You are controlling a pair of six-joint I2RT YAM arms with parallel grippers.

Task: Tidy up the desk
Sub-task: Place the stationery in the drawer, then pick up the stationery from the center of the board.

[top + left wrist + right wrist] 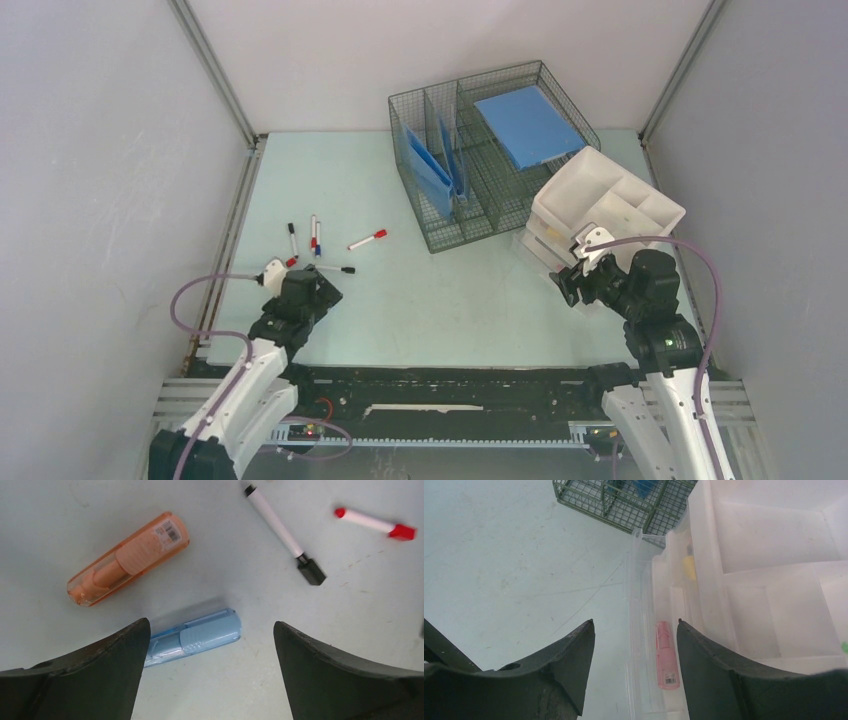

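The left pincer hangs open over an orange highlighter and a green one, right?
Almost. The second highlighter is pale blue, not green; the left wrist view shows it beside the orange highlighter, under the open left pincer.

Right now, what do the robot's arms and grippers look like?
Both match: the left arm and right arm have white links with black joints, each trailing a looped mauve cable. The left gripper and right gripper are black, with broad matte fingers tapering to blunt tips.
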